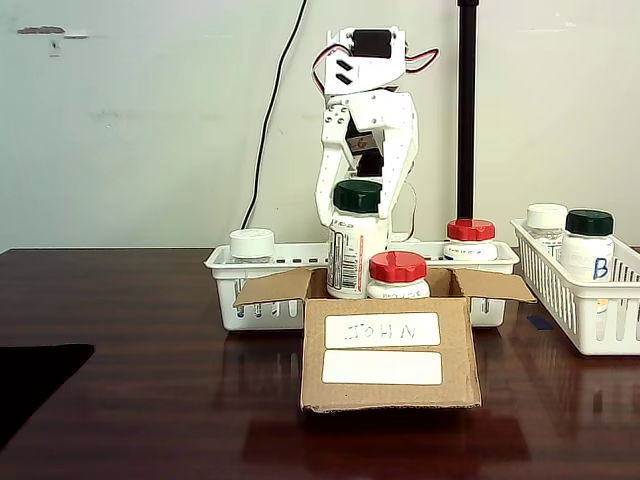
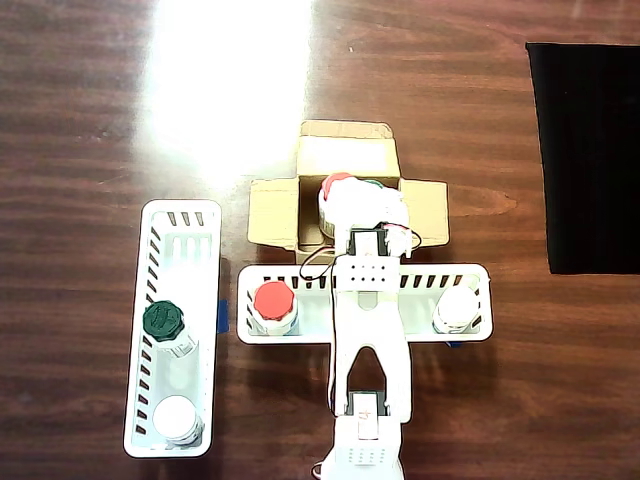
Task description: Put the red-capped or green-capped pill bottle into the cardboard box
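The cardboard box (image 1: 390, 352) (image 2: 275, 212) stands at mid-table with its flaps open and "JOHN" on its upper label. A red-capped pill bottle (image 1: 397, 272) (image 2: 334, 185) stands inside it. Beside that bottle, a green-capped pill bottle (image 1: 356, 245) (image 2: 373, 183) hangs upright over the box's rear part, its base hidden behind the box rim. My white gripper (image 1: 360, 212) (image 2: 366, 208) reaches down from above, its fingers pressed to both sides of the green cap. In the overhead view the arm covers most of this bottle.
A white slotted basket (image 1: 225, 262) (image 2: 365, 335) right behind the box holds a red-capped bottle (image 1: 470, 238) (image 2: 273, 301) and a white-capped one (image 1: 252, 244) (image 2: 458, 308). A second basket (image 1: 590, 310) (image 2: 140, 330) holds a green-capped (image 1: 588, 243) (image 2: 165, 321) and a white-capped bottle. A black mat (image 2: 590, 150) lies aside.
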